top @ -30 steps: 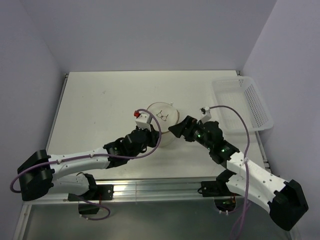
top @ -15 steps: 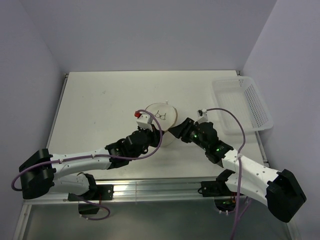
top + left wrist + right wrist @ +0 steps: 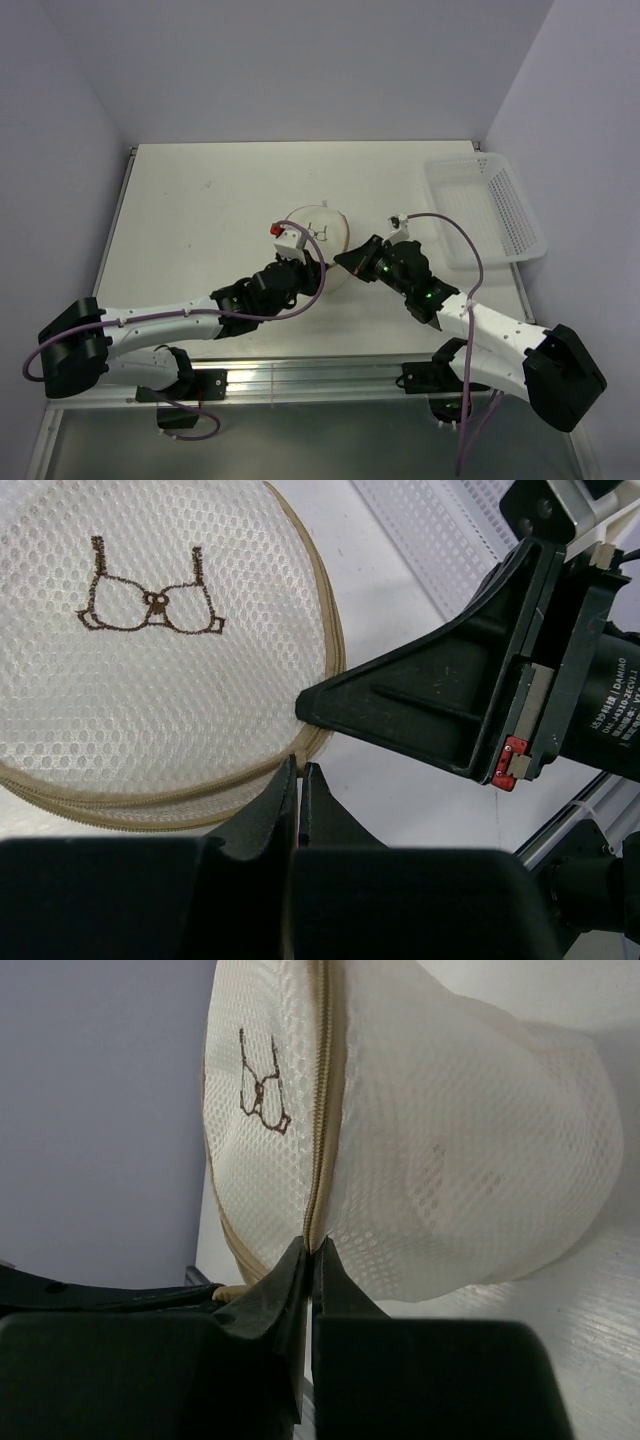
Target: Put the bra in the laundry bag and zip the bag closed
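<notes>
The laundry bag (image 3: 318, 228), a white mesh drum with tan rims and a small bra symbol, stands tilted at mid-table. In the right wrist view my right gripper (image 3: 312, 1247) is shut on the tan zipper seam of the laundry bag (image 3: 450, 1140). My left gripper (image 3: 300, 770) is shut on the lower tan rim of the bag (image 3: 140, 660), just below the tip of the right gripper (image 3: 303, 707). From above, the left gripper (image 3: 318, 270) and the right gripper (image 3: 340, 262) meet at the bag's near side. The bra is hidden.
A white perforated plastic basket (image 3: 487, 208) sits at the table's right edge, also in the left wrist view's top right (image 3: 440, 530). Purple cables loop over both arms. Walls close the table in at the back and sides.
The right gripper moved left to the bag and shut on its zipper seam. The bag tipped slightly left. The left gripper stayed shut in place.
</notes>
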{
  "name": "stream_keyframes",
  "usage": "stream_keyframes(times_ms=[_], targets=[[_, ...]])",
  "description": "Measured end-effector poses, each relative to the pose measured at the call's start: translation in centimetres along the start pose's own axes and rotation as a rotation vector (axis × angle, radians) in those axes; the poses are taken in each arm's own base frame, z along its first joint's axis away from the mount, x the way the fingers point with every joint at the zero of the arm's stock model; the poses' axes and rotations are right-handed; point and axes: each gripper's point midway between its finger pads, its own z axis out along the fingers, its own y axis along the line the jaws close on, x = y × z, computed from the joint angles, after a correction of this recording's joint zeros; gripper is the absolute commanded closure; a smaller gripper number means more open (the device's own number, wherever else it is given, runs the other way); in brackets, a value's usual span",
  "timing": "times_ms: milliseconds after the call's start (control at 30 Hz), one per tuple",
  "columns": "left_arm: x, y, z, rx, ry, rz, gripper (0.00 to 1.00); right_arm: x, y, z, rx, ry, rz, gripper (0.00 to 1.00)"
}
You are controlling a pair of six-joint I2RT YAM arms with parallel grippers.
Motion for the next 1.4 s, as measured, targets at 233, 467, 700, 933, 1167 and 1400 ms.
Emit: stream_keyframes(times_ms=[233, 467, 700, 933, 1167, 1400], targets=[[-1.3, 2.2, -0.5, -0.043, -0.02, -0.018, 1.0, -2.0, -0.1, 0.4, 0.0, -0.013, -0.026, 1.0], [-3.6, 6.2, -3.5, -0.134, -0.088, -0.048, 1.0, -6.1, -1.5, 1.9, 0.044, -0.001, -0.071, 1.0], [-3.5, 6.9, -4.5, -0.138, -0.092, -0.07, 1.0, -7.7, -0.6, 4.0, 0.019, 0.085, -0.114, 0.52], [-1.6, 4.8, -2.9, -0.079, -0.053, -0.077, 1.0, -6.6, 0.6, 2.3, 0.023, 0.014, -0.159, 0.18], [-1.0, 2.6, -1.3, -0.009, -0.05, -0.094, 1.0, -0.3, 0.0, -0.8, -0.013, 0.059, -0.092, 0.19], [-1.2, 0.8, -1.1, 0.043, -0.058, -0.103, 1.0, 0.8, 1.5, 0.4, -0.069, 0.088, -0.026, 0.32]])
